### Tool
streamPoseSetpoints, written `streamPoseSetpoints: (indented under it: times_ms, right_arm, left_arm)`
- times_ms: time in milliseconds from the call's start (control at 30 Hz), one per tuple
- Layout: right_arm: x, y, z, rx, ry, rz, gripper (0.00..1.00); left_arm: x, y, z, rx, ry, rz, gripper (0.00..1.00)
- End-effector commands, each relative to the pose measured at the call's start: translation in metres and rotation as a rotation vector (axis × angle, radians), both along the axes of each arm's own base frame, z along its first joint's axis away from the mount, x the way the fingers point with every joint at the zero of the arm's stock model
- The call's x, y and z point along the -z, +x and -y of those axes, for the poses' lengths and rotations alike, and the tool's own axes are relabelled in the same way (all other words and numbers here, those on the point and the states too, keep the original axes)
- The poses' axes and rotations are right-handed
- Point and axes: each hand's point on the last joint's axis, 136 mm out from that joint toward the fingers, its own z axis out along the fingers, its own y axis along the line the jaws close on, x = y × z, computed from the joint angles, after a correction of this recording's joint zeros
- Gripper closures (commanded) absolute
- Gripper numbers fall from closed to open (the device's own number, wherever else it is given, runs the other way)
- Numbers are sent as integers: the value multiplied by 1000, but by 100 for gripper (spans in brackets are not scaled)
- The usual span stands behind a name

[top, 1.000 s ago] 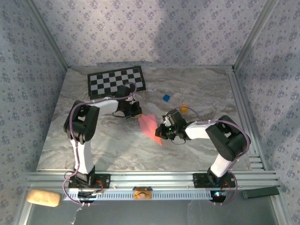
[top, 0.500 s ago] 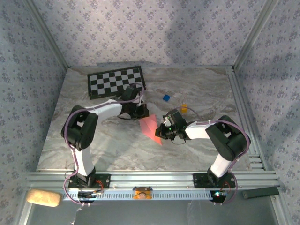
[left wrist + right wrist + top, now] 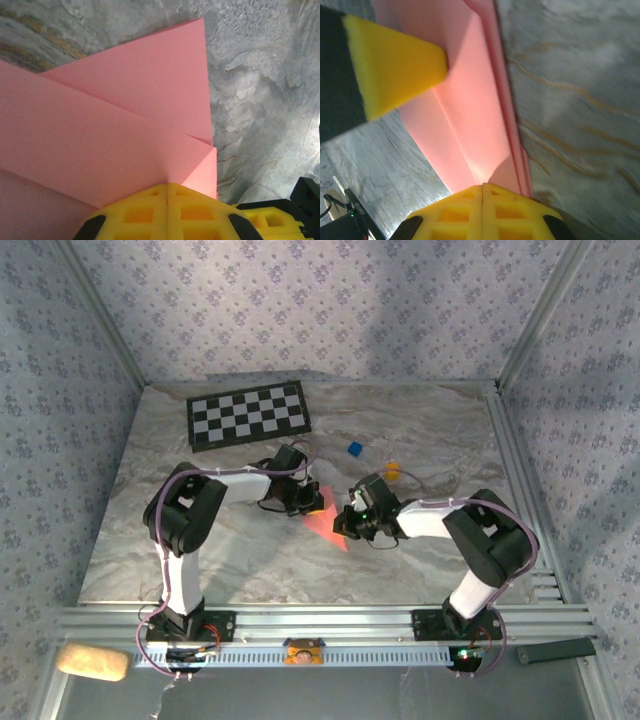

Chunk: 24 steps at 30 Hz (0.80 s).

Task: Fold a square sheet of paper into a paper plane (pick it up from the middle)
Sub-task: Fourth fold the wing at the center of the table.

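Salmon-pink sheet of paper (image 3: 322,523), already folded into layered diagonal flaps, lies mid-table, pinned flat by the left gripper (image 3: 308,502) and right gripper (image 3: 345,527), both with jaws together; the slim dart shape looks unfinished.

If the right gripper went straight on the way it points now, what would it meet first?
The folded pink paper: the shut right gripper seems to rest on it. The left gripper sits further ahead, off to one side; depth is unclear.

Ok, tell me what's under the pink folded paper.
The pink folded paper lies on the grey marbled table, visible past its edges. The table directly beneath, and anything between the folds, is covered.
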Motion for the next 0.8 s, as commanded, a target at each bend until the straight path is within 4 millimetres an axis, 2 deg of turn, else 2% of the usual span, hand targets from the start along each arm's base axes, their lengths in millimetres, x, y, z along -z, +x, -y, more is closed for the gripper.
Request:
streamPoseSetpoints:
  times_ms: [0, 100, 200, 300, 533, 767]
  right_arm:
    - [-1, -20, 19, -7, -67, -28, 94]
    - [-7, -28, 17, -27, -18, -26, 93]
    - [0, -35, 18, -40, -20, -48, 93]
    - [5, -43, 12, -75, 10, -76, 93]
    - [28, -61, 31, -66, -83, -145, 93]
    - [7, -56, 33, -34, -79, -86, 93]
  left_arm:
    - [14, -1, -9, -23, 35, -18, 100]
    - [13, 0, -10, -24, 24, -18, 100]
    - [10, 1, -8, -21, 18, -11, 100]
    - [9, 2, -8, -20, 18, -12, 100]
    - [7, 3, -9, -10, 23, -8, 100]
    - [8, 2, -9, -7, 21, -13, 100]
